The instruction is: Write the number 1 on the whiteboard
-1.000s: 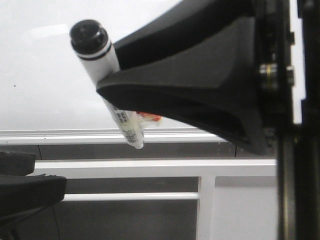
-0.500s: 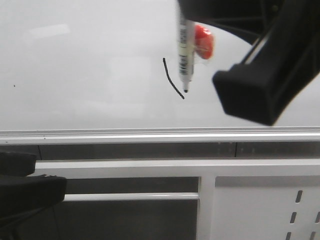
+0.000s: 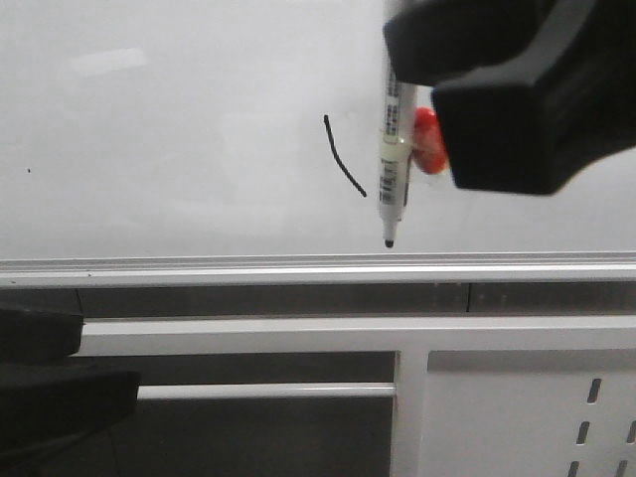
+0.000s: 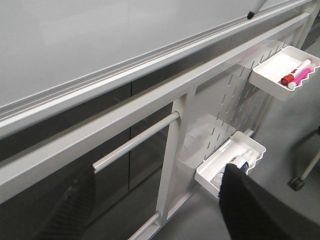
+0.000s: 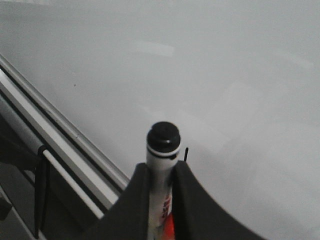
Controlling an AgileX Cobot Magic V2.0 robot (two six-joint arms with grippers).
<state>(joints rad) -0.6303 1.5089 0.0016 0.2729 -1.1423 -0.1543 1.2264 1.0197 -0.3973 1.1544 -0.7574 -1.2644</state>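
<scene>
The right gripper is holding a marker nearly upright, its jaws closed tight on the barrel so the tip can be pressed squarely at the whiteboard. In the front view the black tip is hanging low, just above the silver aluminium rail and off to the side of the number 1, a thin, slightly curved, slanting black stroke sitting mid-board. The stroke is looking complete, so the writing is probably finished. The board is glossy and flat, catching soft reflections; the marker is a slim white cylinder with a black end cap (something orange is showing behind it). The left gripper is hanging low by the perforated frame, its dark, textured jaws standing apart and holding nothing.
</scene>
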